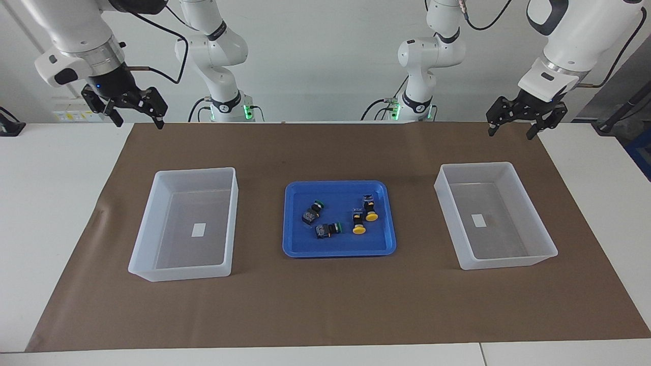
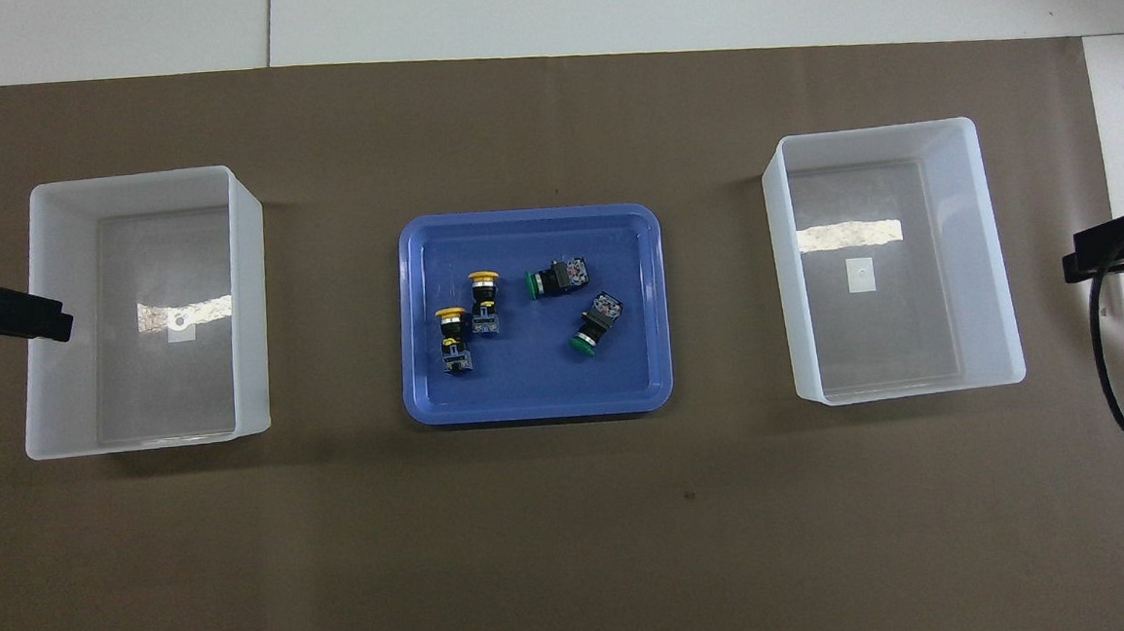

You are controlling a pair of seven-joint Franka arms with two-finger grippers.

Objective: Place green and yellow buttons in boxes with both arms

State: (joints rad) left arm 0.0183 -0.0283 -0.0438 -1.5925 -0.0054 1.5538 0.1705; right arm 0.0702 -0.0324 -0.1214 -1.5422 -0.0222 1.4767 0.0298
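Bright, even light is falling from above; the two translucent white rectangular plastic bins (image 2: pixel 252 276) (image 2: pixel 993 260) are casting only soft, short shadows on the matte brown paper mat (image 2: pixel 556 530). Glare streaks are showing on both bin floors in the overhead view; both views are staying sharp throughout.

The right gripper (image 1: pixel 136 113) hung open at the facing view's upper left; the left gripper (image 1: pixel 512 126) hung open at its upper right. Both arms waited, raised.

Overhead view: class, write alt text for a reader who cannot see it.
A blue tray in the middle of a brown mat holds two yellow buttons and two green buttons. An empty box sits toward each end. The left gripper and right gripper, both open, wait at the edges.
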